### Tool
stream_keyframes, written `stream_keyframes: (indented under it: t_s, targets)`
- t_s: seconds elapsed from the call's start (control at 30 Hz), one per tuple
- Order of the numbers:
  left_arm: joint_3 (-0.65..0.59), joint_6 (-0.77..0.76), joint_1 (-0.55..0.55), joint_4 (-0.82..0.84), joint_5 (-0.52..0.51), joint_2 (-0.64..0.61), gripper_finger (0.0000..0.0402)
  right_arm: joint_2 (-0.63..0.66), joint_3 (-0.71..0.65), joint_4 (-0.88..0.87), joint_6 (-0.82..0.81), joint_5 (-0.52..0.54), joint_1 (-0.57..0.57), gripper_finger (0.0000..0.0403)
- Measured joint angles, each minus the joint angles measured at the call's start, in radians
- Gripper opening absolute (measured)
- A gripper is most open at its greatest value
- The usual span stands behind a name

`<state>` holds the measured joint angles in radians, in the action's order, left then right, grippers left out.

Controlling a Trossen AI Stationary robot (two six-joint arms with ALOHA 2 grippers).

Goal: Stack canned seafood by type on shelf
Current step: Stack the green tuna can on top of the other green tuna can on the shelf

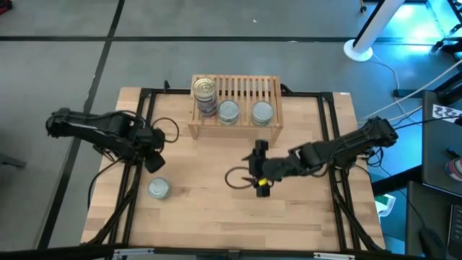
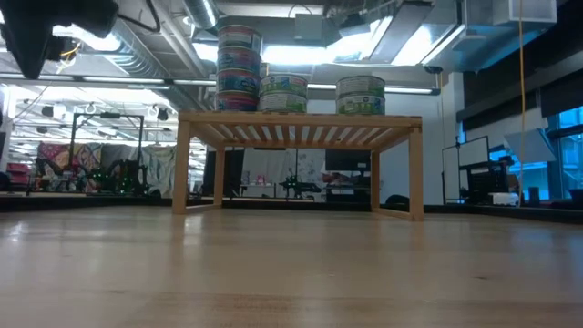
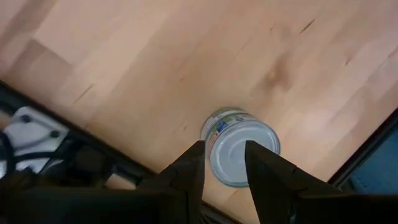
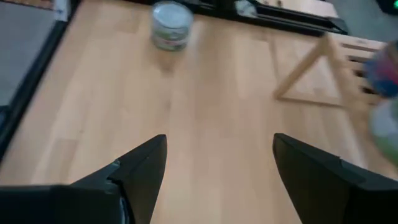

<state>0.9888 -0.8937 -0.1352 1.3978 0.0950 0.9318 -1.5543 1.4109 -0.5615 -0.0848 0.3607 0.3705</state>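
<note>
The light-wood shelf stands at the table's far middle. On its slatted top rest a stack of blue-red labelled tins at the left and two stacks of two green-labelled tins each. One more tin, silver-lidded, stands on its base on the table at the near left. My left gripper hangs above this tin, pointing down and open, its fingers clear of the tin. My right gripper hovers over the table's middle, wide open and empty, pointing toward the table's left.
A black frame runs along the table's sides, close to the loose tin. Bare wood lies between the shelf and the near edge. In the low view, a dark arm shows at the upper left.
</note>
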Motion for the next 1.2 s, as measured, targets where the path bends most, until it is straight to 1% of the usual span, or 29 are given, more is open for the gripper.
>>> stream_keyframes:
  t_s: [0.13,0.27,0.4,0.5,0.57,0.67,0.83,1.1,1.2]
  targets:
    - [-0.062,-0.002,-0.034,-0.061,0.001,0.0,0.0109,0.0,-0.109,0.132,-0.001,-0.013,0.032,0.0293]
    - [-0.115,0.001,-0.065,-0.083,0.003,0.005,0.0109,0.0,-0.201,0.274,-0.065,-0.014,0.052,0.0293]
    - [-0.162,0.011,-0.102,-0.09,0.04,0.011,0.0109,0.0,-0.275,0.374,-0.155,-0.022,0.063,0.0293]
    - [-0.2,0.038,-0.138,-0.131,0.078,0.012,0.0109,0.0,-0.324,0.443,-0.201,-0.021,0.07,0.0293]
    - [-0.222,0.061,-0.164,-0.152,0.082,0.014,0.0109,-0.003,-0.348,0.502,-0.226,-0.021,0.076,0.0293]
    - [-0.248,0.089,-0.188,-0.167,0.082,0.017,0.0109,-0.011,-0.361,0.54,-0.252,-0.02,0.077,0.0293]
    - [-0.283,0.093,-0.211,-0.172,0.067,0.024,0.0109,-0.035,-0.36,0.588,-0.277,-0.028,0.077,0.0293]
    - [-0.336,0.128,-0.237,-0.294,0.072,0.028,0.0109,-0.053,-0.361,0.622,-0.283,-0.04,0.077,0.0293]
    - [-0.343,0.138,-0.239,-0.288,0.063,0.028,0.0109,-0.053,-0.361,0.621,-0.289,-0.039,0.077,0.0293]
